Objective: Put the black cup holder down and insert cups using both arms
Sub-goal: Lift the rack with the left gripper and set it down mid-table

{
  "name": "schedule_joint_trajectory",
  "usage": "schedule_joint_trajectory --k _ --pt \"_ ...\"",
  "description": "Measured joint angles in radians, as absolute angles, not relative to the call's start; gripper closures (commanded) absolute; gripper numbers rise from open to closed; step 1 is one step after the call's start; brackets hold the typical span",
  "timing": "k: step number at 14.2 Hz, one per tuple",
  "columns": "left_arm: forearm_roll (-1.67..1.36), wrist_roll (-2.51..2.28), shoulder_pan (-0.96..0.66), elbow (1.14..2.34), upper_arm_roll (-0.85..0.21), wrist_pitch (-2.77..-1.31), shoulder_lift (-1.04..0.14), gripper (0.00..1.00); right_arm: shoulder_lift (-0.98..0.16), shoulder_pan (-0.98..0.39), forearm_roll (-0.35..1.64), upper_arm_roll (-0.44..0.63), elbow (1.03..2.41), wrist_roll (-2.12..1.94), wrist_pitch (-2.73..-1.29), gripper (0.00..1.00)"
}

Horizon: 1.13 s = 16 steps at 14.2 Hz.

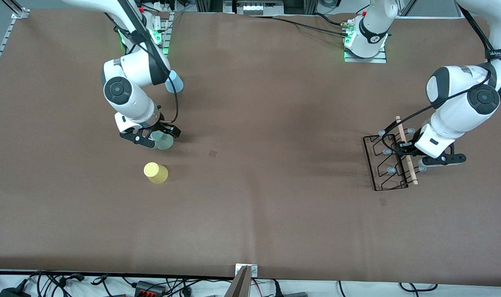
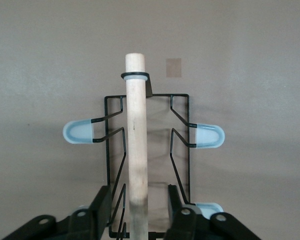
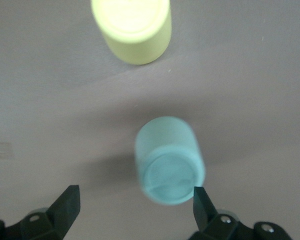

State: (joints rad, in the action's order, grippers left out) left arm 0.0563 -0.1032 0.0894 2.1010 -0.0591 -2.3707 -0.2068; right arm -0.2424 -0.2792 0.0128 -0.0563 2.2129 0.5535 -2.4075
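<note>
- The black cup holder [image 1: 388, 163] stands upright on the bench [image 1: 275, 214] at the left arm's end, with its wooden rod handle [image 1: 405, 150] on top and the grey-tipped prongs [image 2: 80, 132] pointing out to both sides. Standing like this it can take cups.
- The left pincer [image 2: 137, 212] is low over the holder. Its fingers [image 2: 101, 206] stand on either side of the rod with a small gap, so it is released and not yet grasping. It straddles the rod probably because the rod is the only thick part that it can hold well.
- The pale grey-green cup [image 1: 164, 140] stands upside down on the bench, well apart from the holder, toward the right arm's end. Base up, its narrow end is offered to the fingers.
- The right pincer [image 3: 135, 210] is above this cup, wide apart, with the cup nearer to one finger; nothing is grasped.
- The yellow cup [image 1: 155, 172] is near the grey-green cup, nearer to the front camera, also upside down.
- The light blue cup [image 1: 174, 81] is farther from the front camera than the grey-green cup, partly hidden by the right arm [image 1: 126, 86].
</note>
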Motion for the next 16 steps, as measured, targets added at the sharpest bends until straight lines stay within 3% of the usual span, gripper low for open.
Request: schedule_joint_trajectory --k 1,9,13,16 --pt "0.056 -0.090 0.089 2.101 -0.059 -2.371 -0.207 0.99 -0.239 -0.257 0.013 -0.051 2.221 0.465 -2.413 0.00" --pt "0.056 -0.063 0.086 2.065 -0.068 -2.342 -0.203 0.99 -0.246 -0.241 0.013 -0.060 2.281 0.345 -2.502 0.00" --pt "0.056 -0.079 0.069 1.937 -0.158 -2.184 -0.191 0.99 -0.258 -0.241 0.013 -0.062 2.288 0.305 -2.505 0.00" --pt "0.055 -0.179 0.061 1.903 -0.284 -2.167 -0.192 0.99 -0.258 -0.241 0.013 -0.062 2.290 0.301 -2.511 0.00"
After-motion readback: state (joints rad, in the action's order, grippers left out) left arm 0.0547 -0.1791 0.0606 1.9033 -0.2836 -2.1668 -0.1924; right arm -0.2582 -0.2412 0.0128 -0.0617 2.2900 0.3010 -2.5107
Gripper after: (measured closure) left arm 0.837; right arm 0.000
